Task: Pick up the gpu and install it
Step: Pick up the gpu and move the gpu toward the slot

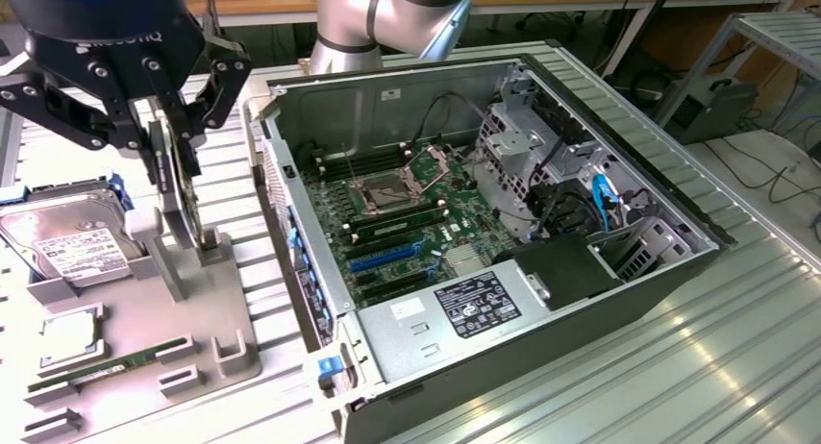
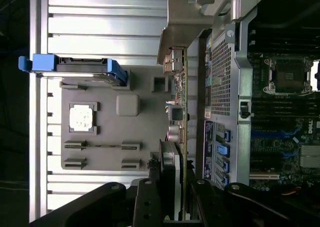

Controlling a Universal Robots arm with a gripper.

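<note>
The gpu [image 1: 180, 189] stands on edge, a thin black card over the grey holder [image 1: 206, 300] at the exterior view's left. My gripper [image 1: 173, 156] comes down from above and is shut on the card's upper edge, one finger on each face. In the wrist view the gpu [image 2: 182, 112] runs away from the gripper [image 2: 175, 207], its fan housing sits between the fingers [image 2: 147, 202], and its silvery bracket [image 2: 182, 27] is at the far end. Whether the card's lower edge still touches the holder's post I cannot tell.
The open computer case [image 1: 641, 271] lies at the exterior view's right, with the motherboard [image 1: 410, 213], blue slots [image 1: 385, 257] and power supply [image 1: 468, 305] exposed. On the holder sit a hard drive [image 1: 64, 237], a processor [image 1: 71, 333] and a green memory stick [image 1: 115, 367].
</note>
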